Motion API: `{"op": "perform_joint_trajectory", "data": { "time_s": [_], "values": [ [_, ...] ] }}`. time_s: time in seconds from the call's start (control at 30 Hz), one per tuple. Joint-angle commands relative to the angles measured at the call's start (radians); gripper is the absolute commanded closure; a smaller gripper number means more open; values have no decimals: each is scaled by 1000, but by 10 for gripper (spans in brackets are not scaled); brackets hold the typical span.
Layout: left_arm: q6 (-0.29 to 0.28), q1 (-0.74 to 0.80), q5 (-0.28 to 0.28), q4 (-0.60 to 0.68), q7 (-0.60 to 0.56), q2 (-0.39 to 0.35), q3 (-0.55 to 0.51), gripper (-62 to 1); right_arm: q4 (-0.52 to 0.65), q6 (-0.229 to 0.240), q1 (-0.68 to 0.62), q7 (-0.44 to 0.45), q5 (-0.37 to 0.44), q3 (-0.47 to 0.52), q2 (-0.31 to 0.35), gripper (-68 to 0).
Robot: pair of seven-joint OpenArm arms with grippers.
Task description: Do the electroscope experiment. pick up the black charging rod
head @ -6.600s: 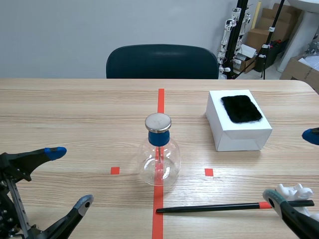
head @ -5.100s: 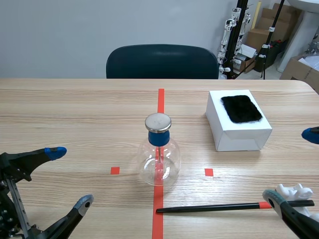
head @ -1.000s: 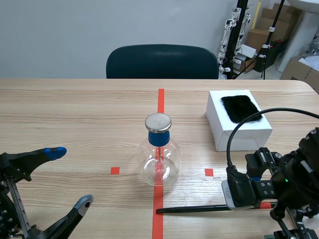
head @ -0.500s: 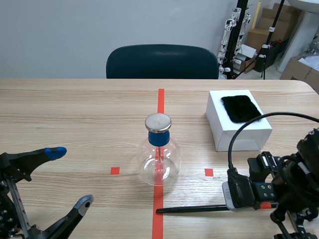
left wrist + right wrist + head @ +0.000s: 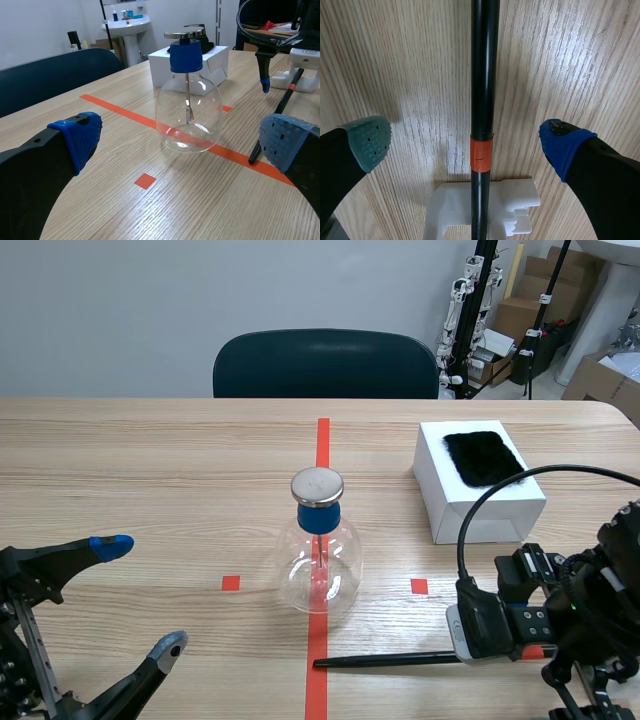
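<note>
Pale wooden table, with the black charging rod lying flat near the robot's edge — not yet gripped.

The right gripper hangs over the rod with its fingers spread wide, one pad on either side of the rod's orange band and clear of it. Whether the pads touch the wood is hard to tell. Under the gripper, the rod's end sits in a white holder. The other tip reaches the red tape line in front of the glass electroscope flask. A white box topped with a black fur pad stands beyond — the left gripper sits well apart, jaws wide too.
</note>
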Motion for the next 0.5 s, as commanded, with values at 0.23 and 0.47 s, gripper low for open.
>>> {"op": "perform_joint_trajectory", "data": {
  "time_s": [0.23,0.47],
  "values": [
    [1,-3,-8,6,-14,-1,-2,-623,6,8,13,-24,33,5,6,-528],
    [1,-3,-8,6,-14,-1,-2,-623,6,8,12,-34,41,5,6,-436]
  ]
}}
